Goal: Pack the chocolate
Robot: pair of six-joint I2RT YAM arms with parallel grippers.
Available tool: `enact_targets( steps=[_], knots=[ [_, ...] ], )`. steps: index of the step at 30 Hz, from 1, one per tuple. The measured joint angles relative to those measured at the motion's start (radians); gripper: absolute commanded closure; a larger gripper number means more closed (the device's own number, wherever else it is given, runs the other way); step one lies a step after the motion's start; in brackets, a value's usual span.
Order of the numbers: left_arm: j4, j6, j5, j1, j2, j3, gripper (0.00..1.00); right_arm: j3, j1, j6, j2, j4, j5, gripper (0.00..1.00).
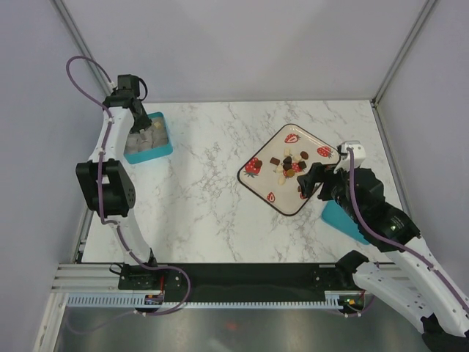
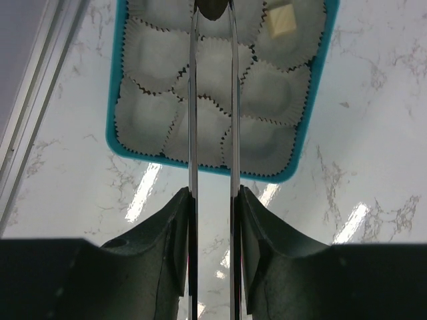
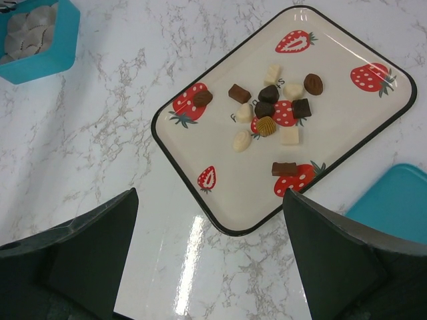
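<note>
Several small chocolate pieces (image 3: 267, 110), dark, mid brown and pale beige, lie clustered on a cream tray (image 3: 247, 190) printed with strawberries; from above, the chocolate (image 1: 289, 165) sits mid-tray (image 1: 262, 189). My right gripper (image 3: 210, 200) hangs open just off the tray's near corner, holding nothing. My left gripper (image 2: 213, 197) is shut on long metal tongs (image 2: 193, 100) that reach out over a teal box (image 2: 115, 100) of white paper cups. A dark piece (image 2: 212, 8) sits between the tong tips at the frame's top edge. One beige piece (image 2: 281, 19) lies in a far cup.
The teal box (image 1: 163, 143) stands at the table's far left under the left gripper (image 1: 134, 110). A teal lid (image 1: 338, 218) lies right of the tray, partly under the right arm. Grey walls enclose the table on three sides.
</note>
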Motion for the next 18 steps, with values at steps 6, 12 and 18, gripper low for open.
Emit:
enact_targets(
  steps=[6,12,18],
  knots=[
    [0.014,0.010,-0.005,0.020,0.054,0.040,0.61,-0.009,0.000,-0.002,0.031,0.016,0.000,0.02],
    [0.020,0.021,-0.003,0.013,0.091,0.046,0.59,-0.009,0.000,-0.002,0.051,0.029,0.000,0.02],
    [0.022,0.028,-0.003,0.013,0.109,0.049,0.53,-0.009,0.000,-0.002,0.063,0.044,0.000,0.02]
  ],
)
